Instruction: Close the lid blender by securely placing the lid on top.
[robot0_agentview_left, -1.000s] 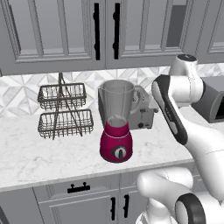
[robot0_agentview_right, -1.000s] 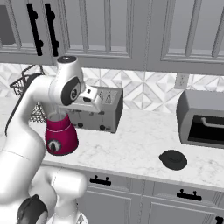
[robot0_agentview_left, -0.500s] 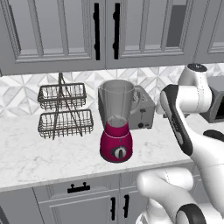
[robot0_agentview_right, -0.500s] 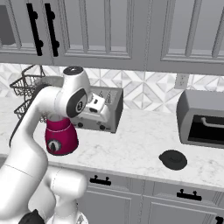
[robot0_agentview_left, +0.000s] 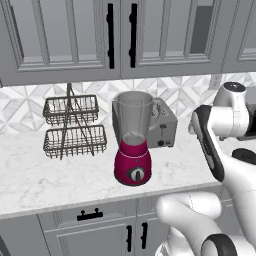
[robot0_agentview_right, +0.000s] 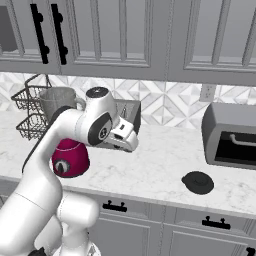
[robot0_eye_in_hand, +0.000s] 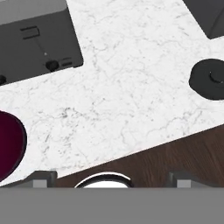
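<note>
Crimson-based blender (robot0_agentview_left: 133, 140): on marble counter (robot0_agentview_right: 165, 160), jar open-topped, toaster (robot0_agentview_left: 162, 126) just behind at 2 o'clock.
Lid (robot0_agentview_right: 198, 182): flat on counter near front edge, well apart from blender; at 3 o'clock in hand view.
Gripper (robot0_eye_in_hand: 108, 179): above counter, empty; finger spacing cannot be told.

In the left base view we find the blender (robot0_agentview_left: 133, 142) at the centre of the frame, standing on the surface (robot0_agentview_left: 55, 175), with the toaster (robot0_agentview_left: 162, 128) just behind it to the right and the wire basket rack (robot0_agentview_left: 73, 125) to its left. In the right base view the lid (robot0_agentview_right: 198, 182) lies on the surface at lower right, well apart from the blender, in front of the oven (robot0_agentview_right: 231, 141).
</note>
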